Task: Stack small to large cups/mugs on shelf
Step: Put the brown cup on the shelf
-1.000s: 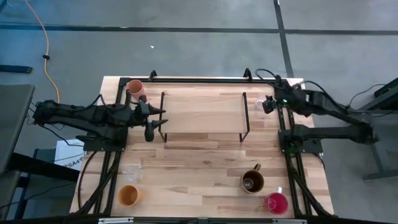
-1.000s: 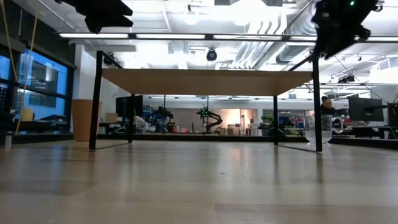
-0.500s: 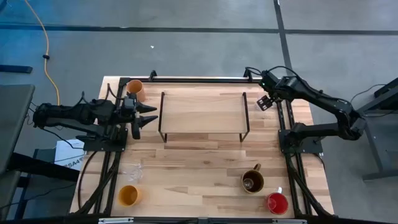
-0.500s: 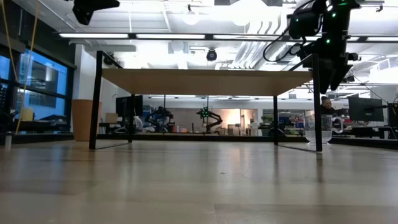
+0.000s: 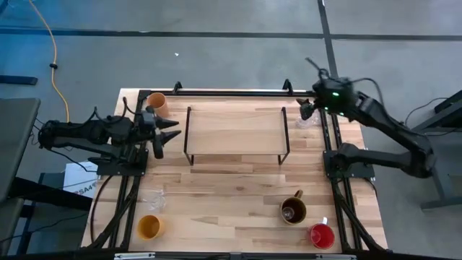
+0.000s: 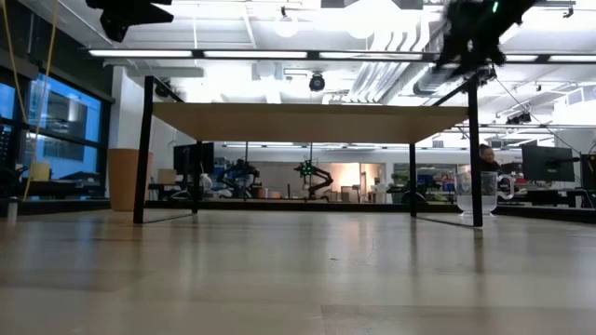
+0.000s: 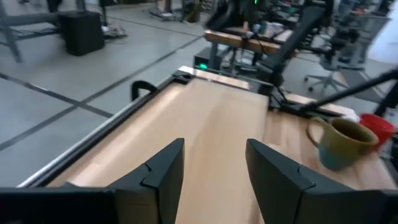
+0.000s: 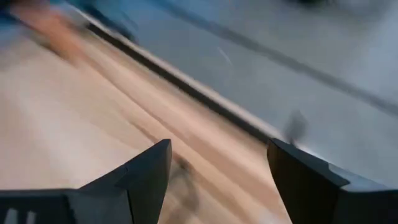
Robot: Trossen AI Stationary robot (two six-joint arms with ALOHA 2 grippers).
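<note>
The shelf (image 5: 234,133) stands mid-table toward the far edge, on thin black legs (image 6: 144,149). A peach tumbler (image 5: 157,103) stands on the table at its far left. My left gripper (image 5: 167,135) hovers open and empty just left of the shelf, pointing along its top (image 7: 211,124). A clear glass mug (image 6: 482,194) stands on the table off the shelf's far right corner. My right gripper (image 5: 307,110) hangs open and empty above that mug. The brown mug (image 5: 293,210) and red-pink cup (image 5: 321,235) stand near right. The yellow-orange cup (image 5: 149,227) and another clear mug (image 5: 154,200) stand near left.
Black rails (image 5: 231,92) run along the table's far edge and down both sides by the arm bases. Bare wood lies between the shelf and the near cups. The left wrist view shows the brown mug (image 7: 339,142) and the red-pink cup (image 7: 377,127) beyond the shelf.
My left gripper has drawn back from the shelf's left end toward the table's left edge, staying open. My right arm has swung over the far right corner, dipping and then rising; its open gripper now sits a little nearer the far edge. No cup has moved.
</note>
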